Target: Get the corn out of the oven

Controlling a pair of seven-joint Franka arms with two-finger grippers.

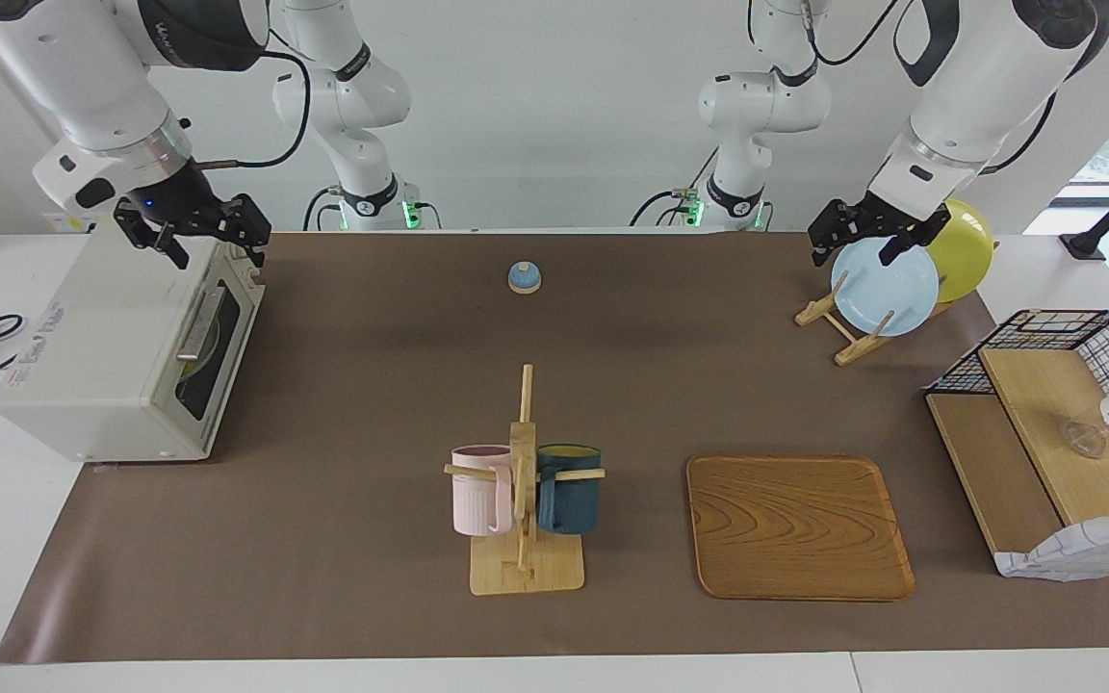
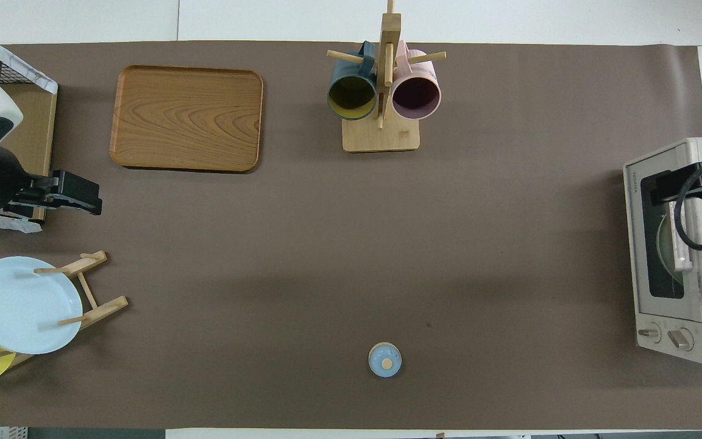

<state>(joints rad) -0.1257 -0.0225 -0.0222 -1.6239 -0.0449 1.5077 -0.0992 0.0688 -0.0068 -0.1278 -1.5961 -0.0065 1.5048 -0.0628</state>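
the boxy off-white toaster oven [image 1: 121, 356] with its dark glass door and metal bar handle [image 1: 200, 322] sits at the right arm's end of the brown table mat [image 1: 372, 385], its door shut. through the glass only a pale round plate [image 2: 666, 247] shows faintly; the corn itself cannot be made out in either view.

the right gripper [image 1: 213, 234] hangs over the oven's top edge, above the door, toward the end farther from the robots. its fingers are spread apart and hold nothing. in the overhead view the right gripper [image 2: 662, 189] covers part of the door glass, a black cable looping from it across the oven top.

the left gripper [image 1: 853, 236] waits at the left arm's end of the table, over the pale blue round plate [image 1: 884, 286] that leans in a small wooden plate rack [image 1: 829, 313] with a yellow round plate [image 1: 964, 248] beside it. its fingers are also parted and empty.

a small blue bell with a wooden knob [image 1: 524, 276] stands mid-table, near the robots. farther from them a wooden mug tree [image 1: 524, 500] carries a pink mug [image 1: 479, 491] and a dark teal mug [image 1: 569, 489], and a rectangular wooden tray [image 1: 798, 527] lies beside it toward the left arm's end. a black wire basket with wooden shelves [image 1: 1045, 433] stands at that end of the table.
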